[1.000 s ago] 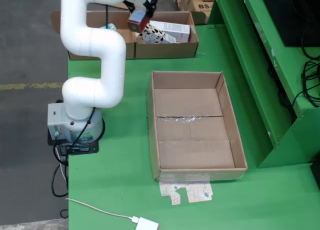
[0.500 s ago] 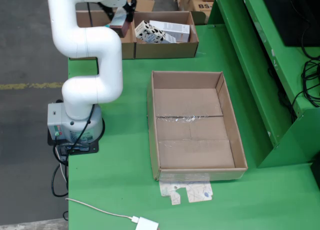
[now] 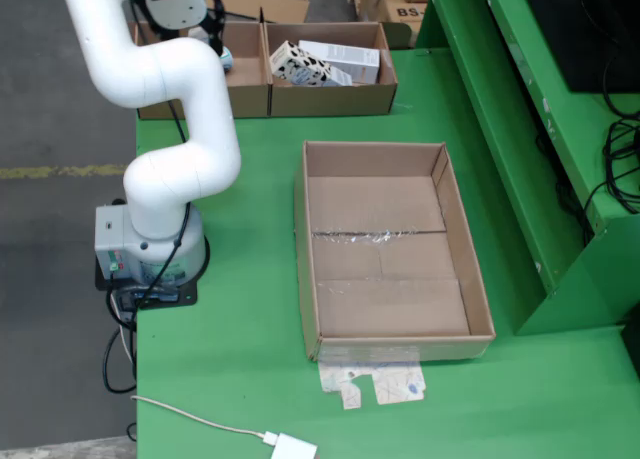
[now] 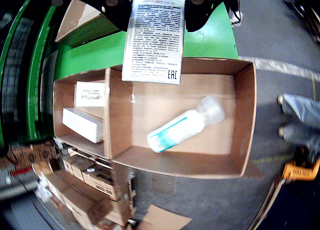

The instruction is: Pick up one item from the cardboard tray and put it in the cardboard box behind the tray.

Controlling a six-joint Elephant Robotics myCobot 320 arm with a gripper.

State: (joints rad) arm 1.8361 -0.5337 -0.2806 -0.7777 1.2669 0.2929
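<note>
The green table (image 3: pixel 250 379) carries everything, with the empty cardboard tray (image 3: pixel 480 279) lying flat at its middle as the fixed view shows it. The white arm (image 3: pixel 175 169) rises from its base left of the tray and reaches to the two-compartment cardboard box (image 3: pixel 330 99) behind the tray. Over that box, in the wrist view, the gripper (image 4: pixel 155 9) is clamped on a white printed carton (image 4: pixel 152 39), held above the compartment (image 4: pixel 245 115) where a white bottle (image 4: pixel 182 126) lies on its side.
</note>
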